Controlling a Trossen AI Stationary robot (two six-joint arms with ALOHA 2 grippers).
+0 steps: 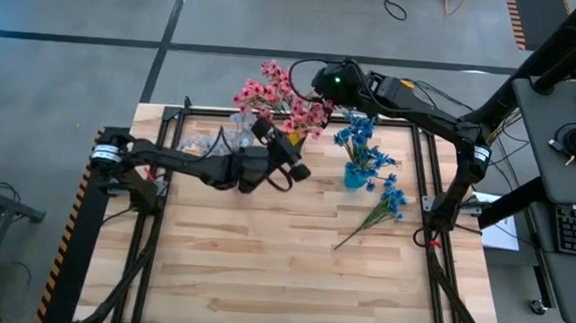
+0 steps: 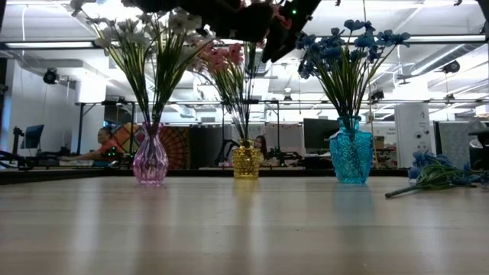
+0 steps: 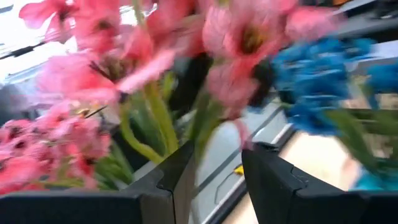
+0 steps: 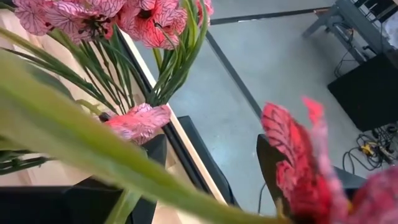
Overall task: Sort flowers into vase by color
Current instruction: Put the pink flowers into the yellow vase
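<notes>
Light wood plank table [image 1: 261, 270] in a black frame. On it, along the far edge: pink vase [image 2: 150, 162], yellow vase [image 2: 246, 161], blue vase [image 2: 351, 157] — plus one loose blue flower sprig [image 1: 377, 209] lying flat near the blue vase.

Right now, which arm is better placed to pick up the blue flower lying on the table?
Right. The blue flower lies on the right arm's side, beside the blue vase; the left end effector is busy among the pink flowers.
</notes>
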